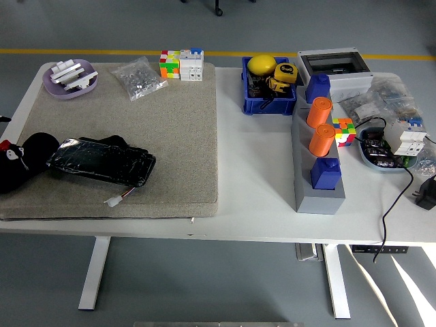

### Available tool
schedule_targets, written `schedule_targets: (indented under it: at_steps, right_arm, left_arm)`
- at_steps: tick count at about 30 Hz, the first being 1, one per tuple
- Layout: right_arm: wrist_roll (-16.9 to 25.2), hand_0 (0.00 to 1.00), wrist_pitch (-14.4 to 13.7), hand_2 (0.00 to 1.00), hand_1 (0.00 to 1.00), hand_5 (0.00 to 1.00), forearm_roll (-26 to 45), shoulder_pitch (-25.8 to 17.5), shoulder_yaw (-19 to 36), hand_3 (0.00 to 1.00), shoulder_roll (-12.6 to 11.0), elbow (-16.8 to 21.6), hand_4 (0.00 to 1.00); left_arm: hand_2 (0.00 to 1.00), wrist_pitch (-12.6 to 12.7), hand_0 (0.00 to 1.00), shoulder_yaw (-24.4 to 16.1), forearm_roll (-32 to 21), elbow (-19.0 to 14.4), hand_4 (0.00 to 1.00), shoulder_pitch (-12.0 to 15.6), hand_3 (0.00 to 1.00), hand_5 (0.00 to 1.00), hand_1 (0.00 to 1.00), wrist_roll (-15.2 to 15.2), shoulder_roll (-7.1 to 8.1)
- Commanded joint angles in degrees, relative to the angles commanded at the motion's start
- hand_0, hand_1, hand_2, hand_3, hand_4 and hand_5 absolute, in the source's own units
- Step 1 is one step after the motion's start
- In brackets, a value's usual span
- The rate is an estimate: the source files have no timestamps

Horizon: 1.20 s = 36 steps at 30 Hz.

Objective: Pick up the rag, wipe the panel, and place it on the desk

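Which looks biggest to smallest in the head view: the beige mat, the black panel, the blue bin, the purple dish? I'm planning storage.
1. Beige mat, by far the largest.
2. Black panel.
3. Blue bin.
4. Purple dish.

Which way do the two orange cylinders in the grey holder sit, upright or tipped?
Upright. Both orange cylinders stand in the grey holder, round tops up; the blue blocks beside them stand straight.
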Motion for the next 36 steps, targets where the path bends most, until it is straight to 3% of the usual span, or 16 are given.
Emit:
schedule_targets:
  at_steps: [13, 26, 36]
  right_arm:
    - [0.3, 0.771, -0.1, 0.702, 0.653, 0.464, 1.6, 0.9, -1.6, 0.562, -0.2, 0.0, 0.964]
    - [1.3, 0.776, 0.6, 0.696, 0.651, 0.462, 3.2, 1.1, -3.1, 0.562, 0.3, 0.0, 0.964]
    - [0.9, 0.777, 0.5, 0.697, 0.651, 0.463, 2.6, 0.8, -1.4, 0.565, 0.6, 0.0, 0.964]
  left_arm:
    - [0.768, 0.3, 0.73, 1.0, 1.3, 2.3, 0.965, -2.3, 0.662, 0.33, 0.8, -0.6, 0.99]
    - [0.769, 0.6, 0.73, 4.2, 1.4, 15.5, 0.964, -7.5, 0.647, 0.334, 0.799, -4.2, 1.3]
    - [0.766, 1.1, 0.713, 7.6, 0.4, 19.9, 0.952, -9.5, 0.629, 0.328, 0.793, -5.8, 0.57]
